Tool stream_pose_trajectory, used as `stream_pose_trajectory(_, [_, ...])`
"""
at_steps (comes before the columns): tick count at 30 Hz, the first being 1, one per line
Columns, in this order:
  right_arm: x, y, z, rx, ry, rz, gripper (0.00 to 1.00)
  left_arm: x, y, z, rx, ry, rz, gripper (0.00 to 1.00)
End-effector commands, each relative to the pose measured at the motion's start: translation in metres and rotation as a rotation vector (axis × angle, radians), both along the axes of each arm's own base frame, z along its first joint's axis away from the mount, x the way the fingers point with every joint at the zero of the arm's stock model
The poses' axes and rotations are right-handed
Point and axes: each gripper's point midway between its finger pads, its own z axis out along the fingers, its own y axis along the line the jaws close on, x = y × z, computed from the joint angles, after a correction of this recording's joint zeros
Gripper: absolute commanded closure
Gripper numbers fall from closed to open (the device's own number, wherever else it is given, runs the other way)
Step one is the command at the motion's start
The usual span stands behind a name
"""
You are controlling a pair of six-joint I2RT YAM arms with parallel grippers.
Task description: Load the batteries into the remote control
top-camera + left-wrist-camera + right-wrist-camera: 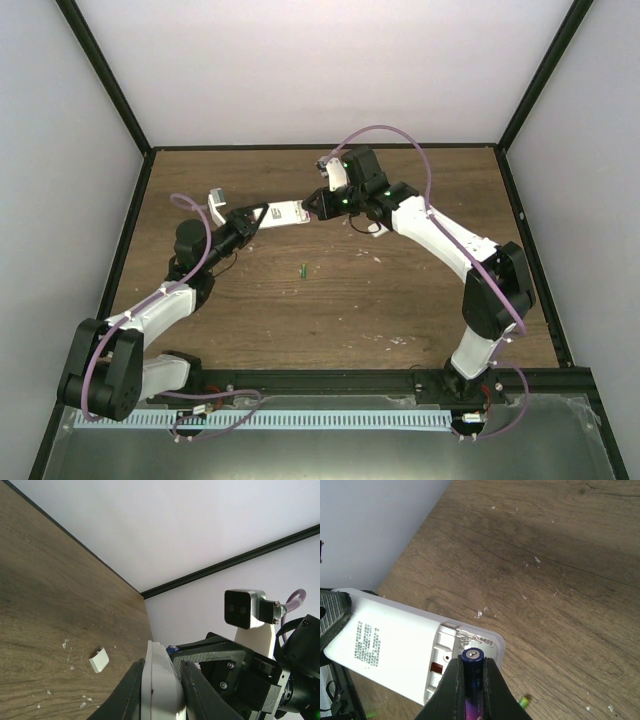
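Left hand [263, 216] of mine is clenched around one end of the slim white plastic remote control [395, 640], holding it off the brown wooden desk [400, 290]. Its back faces up, so the button face is hidden and the grey printed label is too small to read. At the remote's 3 o'clock end in the top view, my right hand [471, 690] grips the thin purple cylinder battery [472, 656]. Its metal-capped tip and part of its body show between my fingers, poised at the open compartment near the wire contact. I cannot tell whether it touches the compartment. From above, my right hand covers most of it. The thin green cylinder battery [303, 268] lies on the desk at 6 o'clock from the remote, half cut off in my right wrist view. A small white squarish plastic piece [99, 660] lies flat on the desk.
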Motion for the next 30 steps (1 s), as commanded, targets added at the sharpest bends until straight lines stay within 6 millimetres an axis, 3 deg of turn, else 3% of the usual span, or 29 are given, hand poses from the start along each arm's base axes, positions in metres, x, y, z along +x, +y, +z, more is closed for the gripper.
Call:
stream_pose_trajectory(1, [0.0, 0.0, 0.014, 0.021, -0.032, -0.01, 0.99, 0.0, 0.0, 0.034, -0.032, -0.109, 0.001, 1.0])
stream_pose_trajectory(9, [0.0, 0.003, 0.019, 0.037, -0.045, -0.002, 0.99, 0.0, -0.001, 0.033, -0.031, -0.107, -0.001, 1.0])
stream_pose_trajectory(30, [-0.009, 0.001, -0.005, -0.006, 0.024, 0.002, 0.97, 0.001, 0.004, 0.039, -0.03, -0.133, 0.032, 1.0])
